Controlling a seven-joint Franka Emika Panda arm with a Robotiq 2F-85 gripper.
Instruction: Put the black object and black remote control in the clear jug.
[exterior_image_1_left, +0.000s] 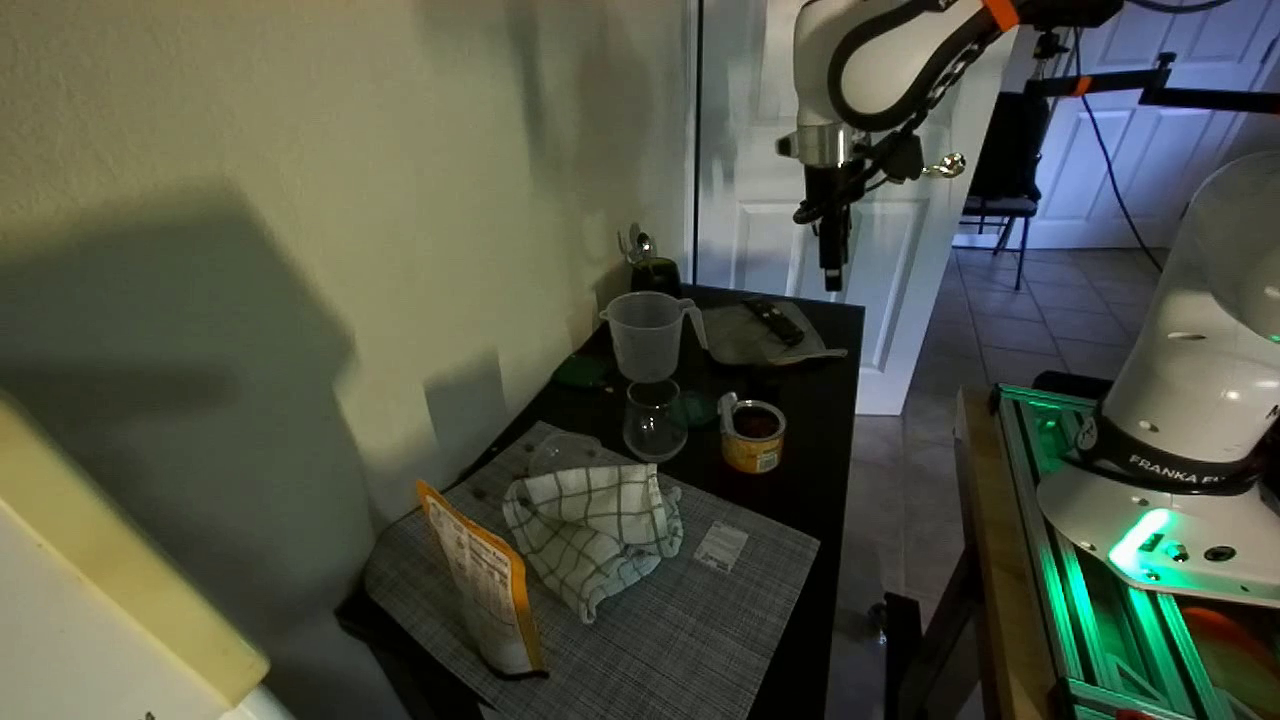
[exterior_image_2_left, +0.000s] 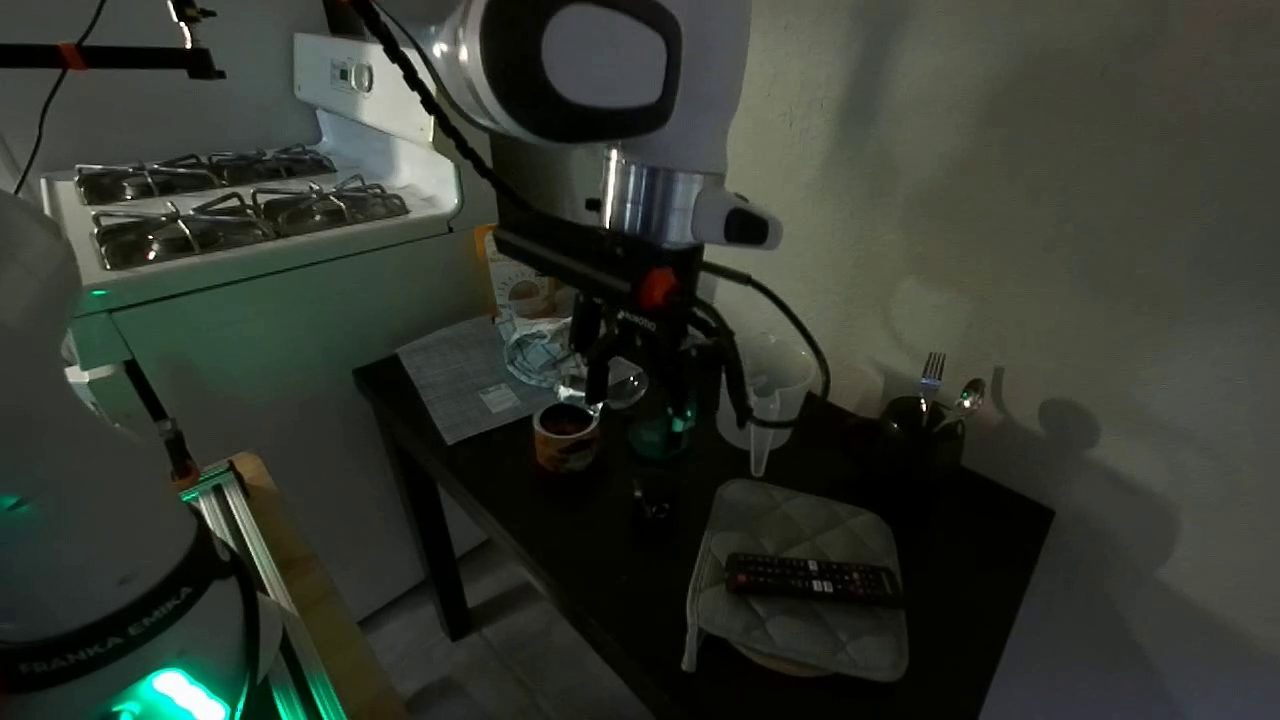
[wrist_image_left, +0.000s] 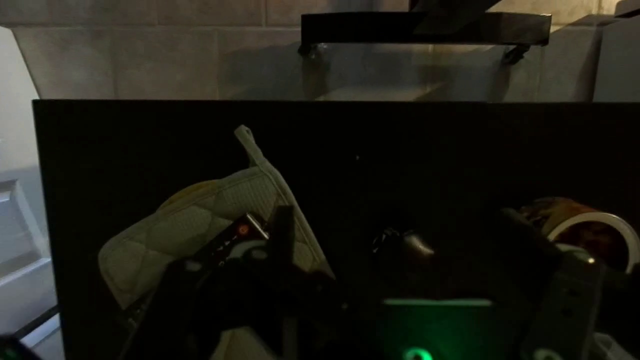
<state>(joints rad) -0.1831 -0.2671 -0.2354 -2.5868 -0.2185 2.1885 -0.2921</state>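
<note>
Claw (exterior_image_2_left: 668, 402): raised over the table (exterior_image_2_left: 610, 560), its two fingers spread well apart, with nothing that I can see gripped between them

Black object (wrist_image_left: 407, 243): small, dark and glossy, resting on the table; in the wrist view it falls between the two fingers, so I judge it the likely first pick; the scene is too dim for me to say what it is

Remote control (exterior_image_2_left: 812, 578): face up on the potholder (exterior_image_2_left: 805, 640), buttons showing, clear of my claw and apart from the jug (exterior_image_1_left: 645, 340)

Jug: upright near the wall (exterior_image_1_left: 420, 150), its handle toward the potholder; I make out no dark shape through its cloudy side, so I take it to hold neither item, though the bottom is hard to read

Glass (exterior_image_1_left: 655, 425) and can (exterior_image_1_left: 753, 447): standing near the jug, no part of the job; I would give both a wide berth on the carry

Into the jug so far: nothing, as far as these views tell me; I place the task at its opening stage, with no item in grasp

Bound for the jug: both items, by my reckoning; grip the black object, lift it over the rim and release it, then do the same with the remote control
</note>
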